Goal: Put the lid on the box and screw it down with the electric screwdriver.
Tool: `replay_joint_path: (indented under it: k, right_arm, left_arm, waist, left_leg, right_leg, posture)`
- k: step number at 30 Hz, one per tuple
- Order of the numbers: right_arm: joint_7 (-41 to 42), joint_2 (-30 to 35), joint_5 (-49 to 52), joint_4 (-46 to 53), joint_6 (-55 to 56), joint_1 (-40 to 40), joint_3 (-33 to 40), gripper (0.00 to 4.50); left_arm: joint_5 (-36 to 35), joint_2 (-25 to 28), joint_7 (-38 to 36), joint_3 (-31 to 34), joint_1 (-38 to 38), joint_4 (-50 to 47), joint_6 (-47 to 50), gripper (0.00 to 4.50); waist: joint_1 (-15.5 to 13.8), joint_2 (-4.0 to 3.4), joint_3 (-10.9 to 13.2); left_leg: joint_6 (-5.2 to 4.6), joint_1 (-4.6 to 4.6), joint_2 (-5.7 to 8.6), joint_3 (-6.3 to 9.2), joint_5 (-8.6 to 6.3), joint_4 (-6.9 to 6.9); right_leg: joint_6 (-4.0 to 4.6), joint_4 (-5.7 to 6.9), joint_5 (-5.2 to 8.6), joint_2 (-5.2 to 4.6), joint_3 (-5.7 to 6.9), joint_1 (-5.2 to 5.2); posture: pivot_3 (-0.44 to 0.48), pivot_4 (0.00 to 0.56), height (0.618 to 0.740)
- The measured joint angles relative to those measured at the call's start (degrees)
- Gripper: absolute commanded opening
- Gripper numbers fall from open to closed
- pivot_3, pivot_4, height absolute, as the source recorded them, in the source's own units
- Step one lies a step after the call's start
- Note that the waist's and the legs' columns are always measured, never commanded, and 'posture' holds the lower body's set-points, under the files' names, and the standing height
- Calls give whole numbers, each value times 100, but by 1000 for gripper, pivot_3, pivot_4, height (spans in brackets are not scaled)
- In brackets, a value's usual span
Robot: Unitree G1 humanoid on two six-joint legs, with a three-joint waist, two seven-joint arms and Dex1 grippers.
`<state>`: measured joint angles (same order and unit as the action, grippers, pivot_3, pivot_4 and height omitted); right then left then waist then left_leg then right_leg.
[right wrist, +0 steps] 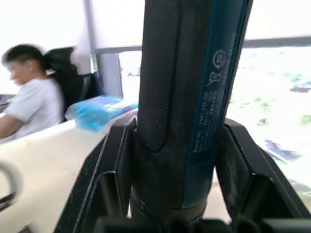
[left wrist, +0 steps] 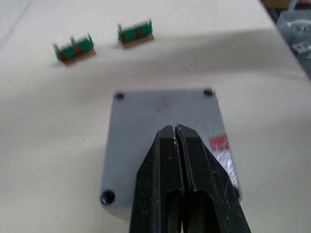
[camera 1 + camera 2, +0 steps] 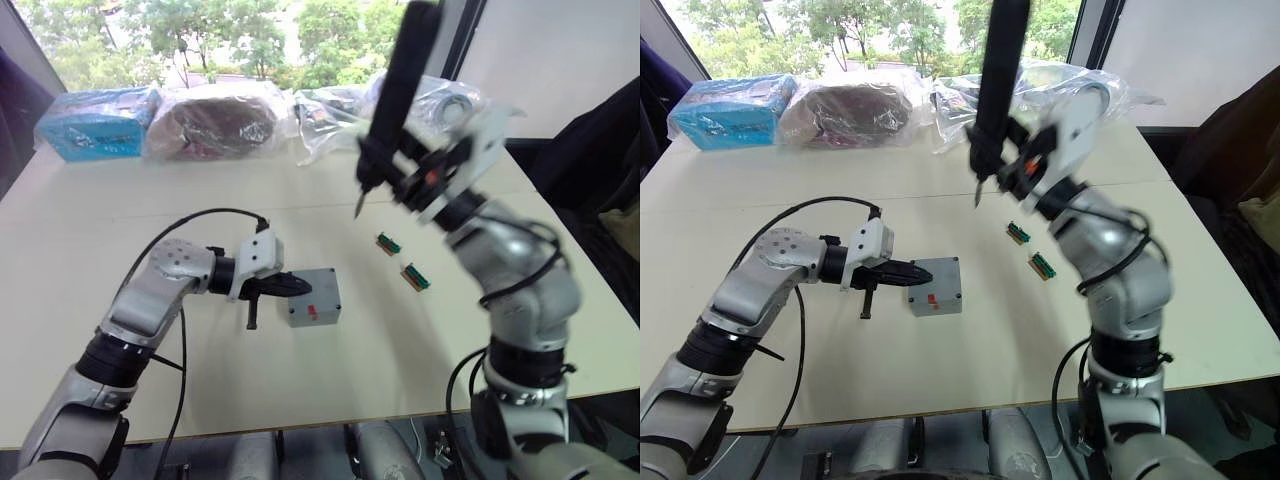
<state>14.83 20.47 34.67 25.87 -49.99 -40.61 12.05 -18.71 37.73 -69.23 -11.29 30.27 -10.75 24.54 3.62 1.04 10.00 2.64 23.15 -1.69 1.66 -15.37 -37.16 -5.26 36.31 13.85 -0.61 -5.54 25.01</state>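
Note:
The grey box (image 3: 313,298) stands mid-table with the lid (image 2: 165,109) lying flat on top of it, screw holes at the lid's corners and a red mark near one edge. My left gripper (image 2: 175,132) is shut with nothing between its fingers; its tips lie over the lid from the box's left side. High above the table, behind and to the right of the box, my right gripper (image 3: 403,168) is shut on the electric screwdriver (image 3: 398,85). The tool stands nearly upright with its thin bit pointing down.
Two small green-and-red pieces (image 3: 388,243) (image 3: 415,276) lie right of the box. A blue package (image 3: 100,122) and plastic-wrapped bundles (image 3: 225,120) line the table's far edge. A seated person (image 1: 26,99) is in the right wrist view.

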Motion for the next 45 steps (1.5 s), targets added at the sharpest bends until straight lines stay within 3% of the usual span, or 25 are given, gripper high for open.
replay_joint_path:
  k: [5,9,12,17,26,27,29,31,33,38,42,45]
  right_arm:
    - [-155,1293,-23,-931,-1930,-406,-138,1840]
    - [357,2564,-182,-1521,-2807,-801,-831,1840]
    - [663,2824,-190,-1970,-3292,-1135,-1191,1840]
    - [957,2888,-271,-2748,-3916,-1299,-1795,1840]
    - [1053,2749,-963,-3894,-3651,-1128,-2531,1840]
    - [1084,2727,-1014,-3924,-3616,-1128,-2541,2812]
    - [1117,2683,-1097,-3976,-3550,-1121,-2548,3173]
    - [1135,2607,-1214,-4002,-3449,-1097,-2543,4011]
    - [1145,2590,-1278,-4012,-3409,-1082,-2519,4484]
    - [1409,2728,-1418,-3578,-2930,-905,-2546,4484]
    - [1897,3030,-1374,-2303,-1979,-788,-2292,4484]
    - [2204,2852,-1038,-1377,-1736,-610,-1949,3779]
  left_arm:
    - [-515,9,124,370,206,-461,444,0]
    - [-736,54,214,512,212,-640,637,0]
    - [-759,52,307,531,220,-690,644,0]
    - [-807,77,397,540,179,-865,661,0]
    - [-1145,226,582,708,125,-1293,895,0]
    - [-1223,227,597,744,125,-1337,930,0]
    - [-1280,238,630,777,126,-1402,999,0]
    - [-1367,247,676,779,128,-1419,1043,0]
    - [-1418,266,698,779,128,-1420,1084,0]
    - [-1373,516,813,801,12,-1403,1092,0]
    - [-996,1000,794,937,-694,-1032,841,0]
    - [-723,1131,779,942,-1037,-762,598,0]
  waist:
    - [-8,-21,33]
    - [-2,-43,84]
    - [55,-45,87]
    - [29,-42,90]
    - [35,-41,91]
    - [36,-40,91]
    - [32,-40,90]
    - [34,-38,89]
    - [39,-38,89]
    - [41,-40,90]
    - [53,-48,94]
    - [22,-40,90]
  left_leg:
    - [0,23,4,-11,0,-1]
    - [-2,24,4,-13,0,8]
    - [-5,21,1,-18,-2,8]
    - [-4,28,3,-18,-2,0]
    - [-4,29,7,-22,-2,-4]
    - [-4,27,6,-20,-2,-4]
    - [-4,26,5,-17,-2,-5]
    - [-4,23,5,-17,-2,-12]
    - [-4,22,5,-18,-2,-18]
    - [-4,22,5,-18,-2,-20]
    - [-4,17,-2,-19,-2,-15]
    - [-4,17,-3,-8,-2,-16]
  right_leg:
    - [0,-2,-1,-3,-9,29]
    - [-3,-4,1,1,-11,37]
    - [-4,-3,1,4,-14,39]
    - [-5,-3,1,1,-14,39]
    - [-7,-4,-1,-2,-19,38]
    - [-7,-1,-1,0,-18,38]
    - [-7,0,-1,1,-16,37]
    - [-7,4,-1,2,-16,33]
    - [-8,4,-2,2,-16,31]
    - [-12,10,-6,2,-17,32]
    - [-13,22,-5,8,-15,39]
    - [-11,28,-4,9,-5,36]
  posture:
    - [0,150,740]
    - [0,150,740]
    - [0,150,740]
    - [0,150,740]
    - [0,150,740]
    - [0,150,740]
    - [0,150,740]
    - [0,150,740]
    - [0,150,740]
    - [0,150,740]
    - [0,150,740]
    - [0,150,740]
